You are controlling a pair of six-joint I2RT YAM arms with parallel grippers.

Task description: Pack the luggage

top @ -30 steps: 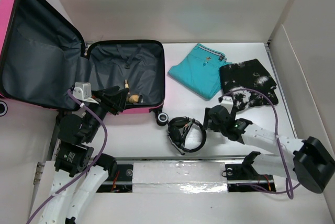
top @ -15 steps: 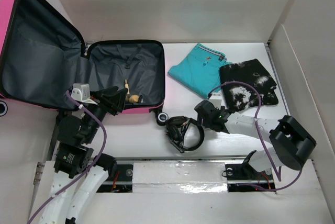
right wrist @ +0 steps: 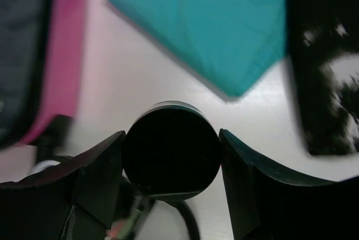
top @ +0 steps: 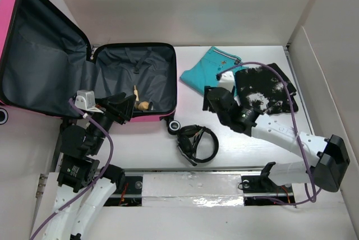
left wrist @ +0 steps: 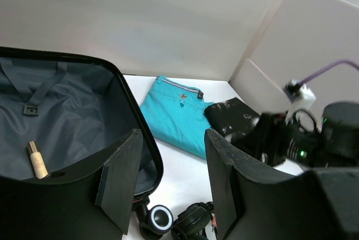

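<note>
The luggage (top: 123, 77) is a hot-pink suitcase lying open at the left, its dark grey lining up and its lid (top: 39, 55) propped back. It also shows in the left wrist view (left wrist: 67, 122) and as a pink edge in the right wrist view (right wrist: 61, 55). A small tan bottle (top: 143, 104) lies inside it. My left gripper (top: 120, 107) is open and empty over the suitcase's near rim, its jaws apart (left wrist: 172, 136). My right gripper (top: 210, 95) is shut on a black round object (right wrist: 171, 156), held above the table just in front of the teal shirt.
A folded teal shirt (top: 205, 77) and a black-and-white garment (top: 269, 88) lie at the back right. Black headphones (top: 197, 143) lie near the front, by the suitcase wheel (top: 174, 127). White walls close the back and right.
My right gripper has moved from beside the headphones toward the back, nearer the teal shirt, with the black round object in it. The left arm has barely moved.
</note>
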